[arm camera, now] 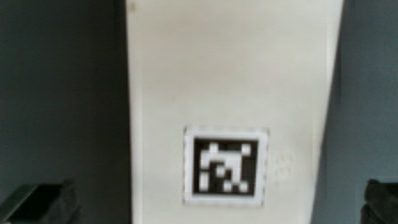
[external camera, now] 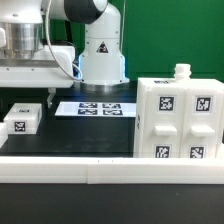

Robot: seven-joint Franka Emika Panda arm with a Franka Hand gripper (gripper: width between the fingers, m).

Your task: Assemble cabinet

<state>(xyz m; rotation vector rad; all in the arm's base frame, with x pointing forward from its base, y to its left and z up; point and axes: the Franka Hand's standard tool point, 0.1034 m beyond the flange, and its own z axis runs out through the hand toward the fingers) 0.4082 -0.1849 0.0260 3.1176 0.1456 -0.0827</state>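
My gripper [external camera: 27,97] hangs open just above a long thick white block, the cabinet's top, that lies on the black table at the exterior view's left. In the wrist view the block [arm camera: 231,80] runs lengthwise through the frame, with a black-and-white tag [arm camera: 224,164] near one end. My gripper [arm camera: 214,205] straddles it. One dark fingertip [arm camera: 45,203] is on each side, and neither touches the block. The large white cabinet box [external camera: 178,120], with several tags on its faces, stands at the exterior view's right.
The marker board [external camera: 95,108] lies flat in the middle of the table in front of the white robot base [external camera: 100,50]. A long white rail [external camera: 110,170] edges the table's near side. A small white knob [external camera: 181,72] sticks up from the box top.
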